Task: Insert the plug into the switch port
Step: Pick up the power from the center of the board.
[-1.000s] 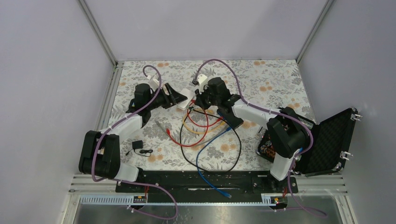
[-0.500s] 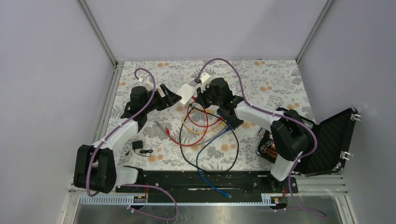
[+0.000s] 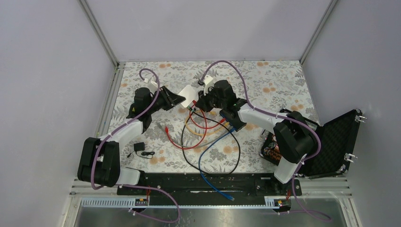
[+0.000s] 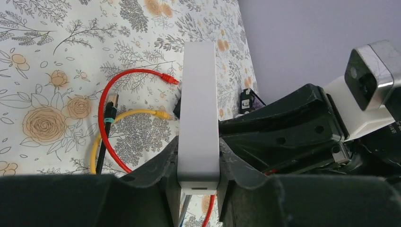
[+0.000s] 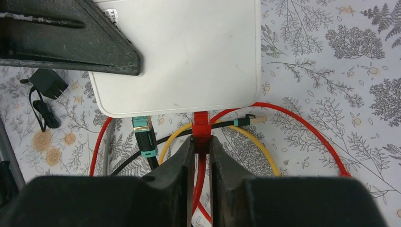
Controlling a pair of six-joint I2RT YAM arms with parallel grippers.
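Both arms are extended from their bases at the near edge of the counter toward its far middle, so the wrists converge. The left arm (image 3: pixel 120 132) is reached forward and bent rightward, with the left gripper (image 4: pixel 198 161) pointed at the other wrist. Its fingers (image 4: pixel 165 175) are clamped on one short end of a white box (image 4: pixel 198 94), one finger on each flat face. The right arm (image 3: pixel 257 116) is stretched leftward from its base. The right gripper (image 5: pixel 201 144) is narrowed almost fully, its fingers (image 5: pixel 177 165) pinched on a red plug (image 5: pixel 201 124). The two grippers are set just beside each other.
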